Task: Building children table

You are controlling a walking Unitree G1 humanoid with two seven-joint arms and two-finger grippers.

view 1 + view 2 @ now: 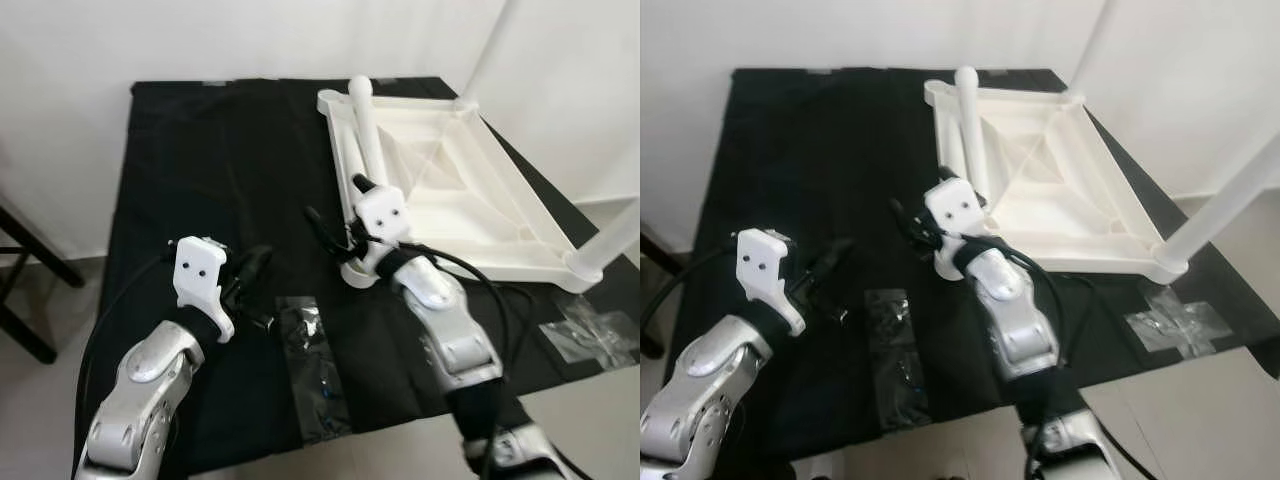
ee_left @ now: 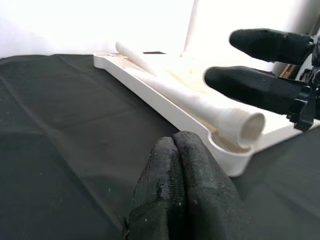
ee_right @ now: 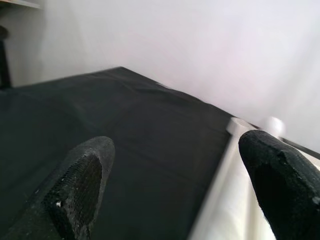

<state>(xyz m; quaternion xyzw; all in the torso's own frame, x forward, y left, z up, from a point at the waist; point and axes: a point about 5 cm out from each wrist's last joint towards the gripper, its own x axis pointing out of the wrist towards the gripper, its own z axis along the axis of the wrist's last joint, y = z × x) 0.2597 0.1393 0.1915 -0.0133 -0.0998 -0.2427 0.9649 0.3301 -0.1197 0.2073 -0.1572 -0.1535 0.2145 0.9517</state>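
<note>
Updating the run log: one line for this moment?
stage: reaching | right gripper: open beside loose white plastic leg | left gripper: shut, idle

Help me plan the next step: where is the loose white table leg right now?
In the left eye view, the loose leg lies along the left edge of the upturned white tabletop on the black cloth, its near end by the open right gripper.

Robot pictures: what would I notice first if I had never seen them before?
First, the big white tabletop lying upside down on the black cloth, with two white legs already standing up at its right corners. Next, the loose white leg lying along its left edge, where the right gripper hangs open at its near end. The left gripper, shut, waits over the cloth nearby.
</note>
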